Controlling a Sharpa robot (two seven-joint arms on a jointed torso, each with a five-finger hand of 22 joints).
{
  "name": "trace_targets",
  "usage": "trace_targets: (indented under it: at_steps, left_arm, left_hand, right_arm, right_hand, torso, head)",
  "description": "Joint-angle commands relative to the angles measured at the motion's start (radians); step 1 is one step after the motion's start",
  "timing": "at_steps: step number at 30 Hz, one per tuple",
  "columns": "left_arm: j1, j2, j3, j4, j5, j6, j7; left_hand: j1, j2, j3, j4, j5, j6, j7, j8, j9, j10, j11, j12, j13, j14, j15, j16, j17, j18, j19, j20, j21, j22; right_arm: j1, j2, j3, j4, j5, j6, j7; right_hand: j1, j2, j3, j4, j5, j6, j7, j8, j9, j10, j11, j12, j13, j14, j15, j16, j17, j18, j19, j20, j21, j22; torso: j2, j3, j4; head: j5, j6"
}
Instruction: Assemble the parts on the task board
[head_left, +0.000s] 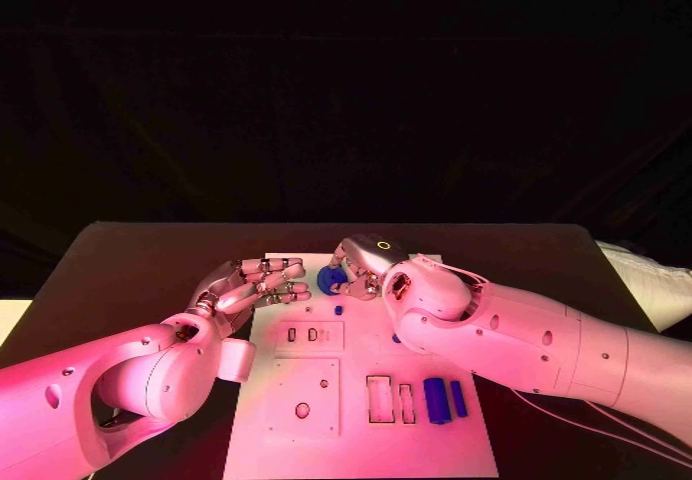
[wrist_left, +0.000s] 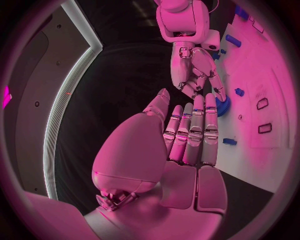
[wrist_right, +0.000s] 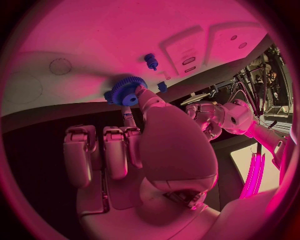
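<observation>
The white task board (head_left: 361, 430) lies in the middle of the table. At its far edge my right hand (head_left: 368, 265) pinches a blue gear (head_left: 332, 280) between thumb and a finger; the thumb tip (wrist_right: 140, 93) presses the face of the gear (wrist_right: 127, 91). My left hand (head_left: 260, 283) hovers just left of the gear, fingers stretched out side by side and holding nothing. In the left wrist view the fingertips of my left hand (wrist_left: 187, 135) end close to the gear (wrist_left: 223, 105). A small blue peg (head_left: 339, 310) stands on the board near the gear.
Two long blue parts (head_left: 434, 400) (head_left: 457, 398) lie near the board's right edge beside rectangular slots (head_left: 379, 398). A square plate with a round hole (head_left: 303, 409) sits at the board's front left. Black table (head_left: 130, 270) surrounds the board.
</observation>
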Motion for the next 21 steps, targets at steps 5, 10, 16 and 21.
trace_targets:
  at_steps: [5, 10, 16, 21]
  left_arm:
    - [0.001, 0.003, 0.001, 0.001, 0.001, 0.021, 0.004]
    - [0.001, 0.003, 0.001, 0.001, 0.001, 0.021, 0.003]
    - [0.001, 0.003, 0.001, 0.002, 0.000, 0.022, 0.002]
    - [0.001, 0.003, 0.001, 0.002, 0.000, 0.022, 0.001]
  left_hand:
    - [0.010, 0.003, -0.001, -0.004, -0.006, 0.001, 0.005, -0.005, -0.001, -0.005, 0.000, -0.004, -0.001, -0.006, 0.000, -0.005, 0.002, 0.001, -0.005, -0.001, 0.005, 0.001]
    - [0.010, 0.003, -0.001, -0.004, -0.006, 0.001, 0.005, -0.005, -0.001, -0.005, 0.000, -0.004, -0.001, -0.006, 0.000, -0.005, 0.002, 0.001, -0.005, -0.001, 0.005, 0.001]
    - [0.010, 0.004, 0.000, -0.005, -0.006, 0.001, 0.005, -0.005, -0.001, -0.005, 0.000, -0.004, -0.001, -0.006, 0.000, -0.005, 0.002, 0.001, -0.005, -0.001, 0.005, 0.001]
    - [0.011, 0.005, 0.001, -0.006, -0.006, 0.001, 0.005, -0.005, -0.001, -0.005, 0.000, -0.004, -0.001, -0.006, 0.000, -0.006, 0.003, 0.001, -0.005, -0.001, 0.006, 0.001]
  right_arm:
    - [0.003, 0.014, -0.008, -0.021, -0.009, 0.024, -0.009]
    - [0.007, 0.019, -0.014, -0.032, -0.003, 0.037, -0.009]
    - [0.009, 0.020, -0.018, -0.033, 0.010, 0.059, -0.004]
    - [0.010, 0.020, -0.020, -0.034, 0.029, 0.073, -0.003]
  right_hand:
    - [-0.033, -0.015, 0.008, 0.004, -0.012, -0.028, 0.002, -0.026, 0.038, 0.066, 0.019, -0.025, 0.199, 0.088, 0.019, -0.001, 0.188, -0.013, 0.059, 0.008, 0.003, 0.190]
    - [-0.077, -0.047, -0.016, 0.023, -0.015, -0.091, 0.020, -0.043, 0.026, 0.057, 0.036, -0.041, 0.189, 0.088, 0.034, -0.001, 0.188, -0.012, 0.056, 0.023, 0.001, 0.186]
    - [-0.140, -0.063, -0.067, 0.080, -0.011, -0.112, 0.024, -0.040, 0.027, 0.055, 0.041, -0.045, 0.187, 0.088, 0.041, 0.000, 0.191, -0.011, 0.055, 0.032, 0.000, 0.185]
    - [-0.229, -0.046, -0.113, 0.110, 0.037, -0.112, 0.025, -0.038, 0.029, 0.056, 0.043, -0.044, 0.189, 0.089, 0.042, 0.001, 0.194, -0.012, 0.056, 0.034, 0.001, 0.187]
  torso:
    - [0.000, 0.0001, 0.0006]
    - [0.000, 0.0000, -0.0001]
    - [0.000, -0.0001, 0.0002]
    - [0.000, 0.0001, -0.0002]
  head:
    - [0.001, -0.001]
    - [0.003, -0.003]
    - [0.002, -0.003]
    - [0.003, -0.004]
